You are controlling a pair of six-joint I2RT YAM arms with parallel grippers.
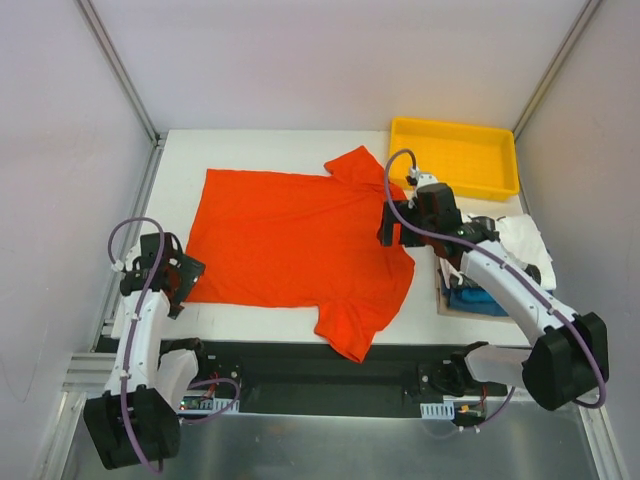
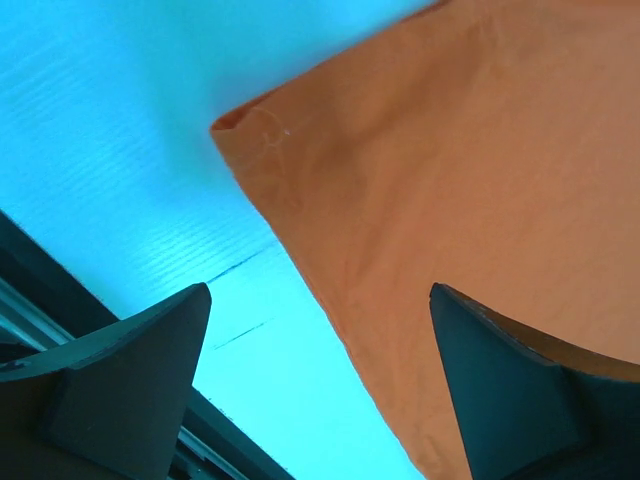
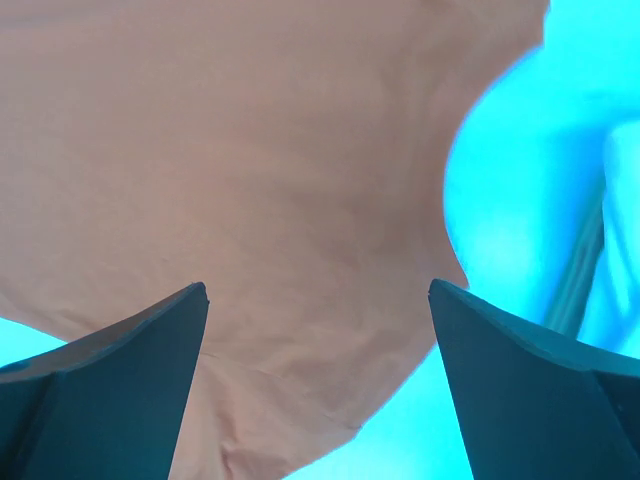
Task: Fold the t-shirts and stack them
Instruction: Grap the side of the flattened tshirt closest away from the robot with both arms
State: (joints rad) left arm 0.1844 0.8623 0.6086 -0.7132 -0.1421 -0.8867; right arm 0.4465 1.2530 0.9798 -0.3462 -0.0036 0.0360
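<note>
The orange-red t-shirt (image 1: 295, 240) lies spread flat on the white table, hem to the left, sleeves to the right. My left gripper (image 1: 183, 277) is open at the shirt's near left hem corner; the left wrist view shows that corner (image 2: 450, 200) between and beyond my open jaws. My right gripper (image 1: 392, 228) is open above the shirt's right edge near the collar; the right wrist view shows orange cloth (image 3: 260, 180) under the spread jaws. A white t-shirt (image 1: 520, 240) and a blue one (image 1: 478, 298) lie at the right, partly hidden by my right arm.
A yellow plastic tray (image 1: 455, 157) stands at the back right. The blue and white shirts rest on a brown board (image 1: 445, 300) at the right near edge. Frame posts and white walls surround the table (image 1: 250, 145).
</note>
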